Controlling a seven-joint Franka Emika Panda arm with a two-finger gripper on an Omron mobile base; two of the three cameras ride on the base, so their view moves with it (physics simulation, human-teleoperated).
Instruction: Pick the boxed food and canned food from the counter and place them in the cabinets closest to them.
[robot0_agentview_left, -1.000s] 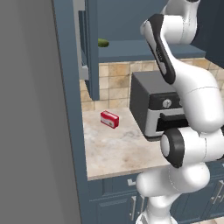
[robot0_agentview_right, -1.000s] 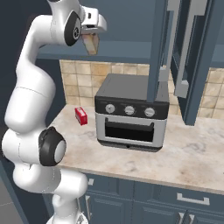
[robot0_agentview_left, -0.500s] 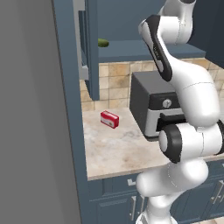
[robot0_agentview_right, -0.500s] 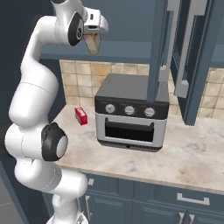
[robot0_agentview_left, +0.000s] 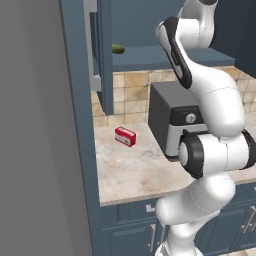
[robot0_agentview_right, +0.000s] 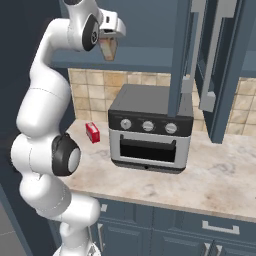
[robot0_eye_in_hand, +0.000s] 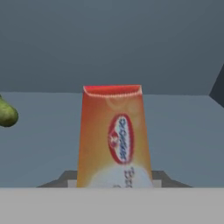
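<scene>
Since the earlier frames the arm has leaned a little further toward the open cabinet, carrying the hand (robot0_agentview_right: 109, 46) and the boxed food (robot0_agentview_right: 108, 48) closer to the blue shelf (robot0_agentview_left: 165, 56); the small red box (robot0_agentview_left: 125, 136) and the toaster oven (robot0_agentview_right: 150, 131) lie where they were. The hand is clenched on the boxed food, held up at shelf height above the table (robot0_agentview_right: 210, 172), just in front of the cabinets (robot0_agentview_left: 102, 55). In the hand view the carton (robot0_eye_in_hand: 114, 138) stands upright between the fingers, orange fading to a pale patch at its base, with a red strip and a dotted line across its top. A red-rimmed oval label sits at its middle with blue lettering running lengthwise; the print is too blurred to read, as are the faint marks below it. A green rounded thing (robot0_eye_in_hand: 5, 114) lies on the shelf to the carton's left in that view, and shows as a small green lump (robot0_agentview_left: 117, 48) at the shelf's left end in the left base view. The small red box with a white label lies on the table left of the toaster oven, apart from it.
</scene>
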